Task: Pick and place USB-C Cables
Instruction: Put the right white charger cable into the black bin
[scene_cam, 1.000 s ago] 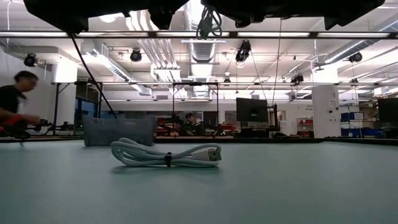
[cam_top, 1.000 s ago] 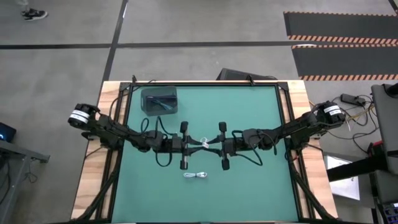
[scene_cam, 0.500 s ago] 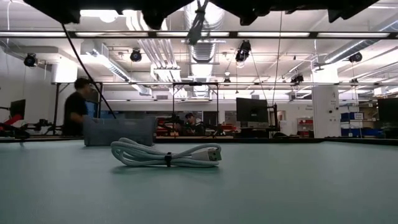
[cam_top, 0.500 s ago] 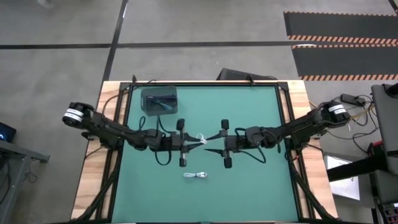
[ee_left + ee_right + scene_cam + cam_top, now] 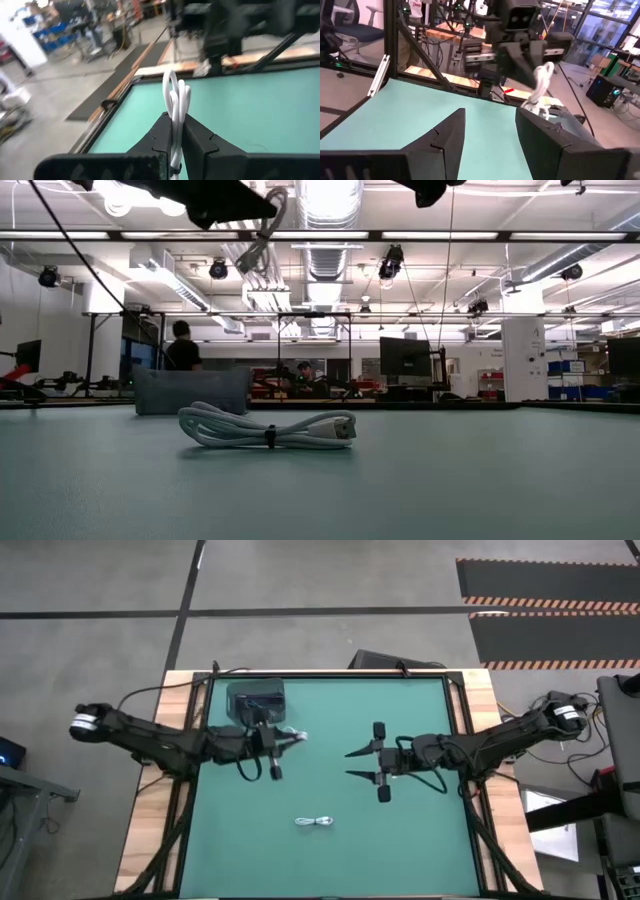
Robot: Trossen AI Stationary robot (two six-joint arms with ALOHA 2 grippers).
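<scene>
Table top (image 5: 420,830): matt green mat, smooth, bordered by pale raw wood edge (image 5: 150,840) with visible grain. White USB-C cable bundle (image 5: 268,427) lying near the middle: smooth rubbery plastic sheath, slight sheen, dark tie round it. Second white cable (image 5: 175,107) pinched in the left gripper (image 5: 290,737): same glossy white plastic. Both the left gripper and the right gripper (image 5: 352,764): matt black plastic fingers. Dark grey box (image 5: 256,702), far left: matt, plastic-looking. Floor (image 5: 320,580): dull grey concrete.

1 white looped cable (image 5: 291,736) hangs clamped in the left pincer (image 5: 284,738); another white bundle (image 5: 316,823) lies flat well below it.
</scene>
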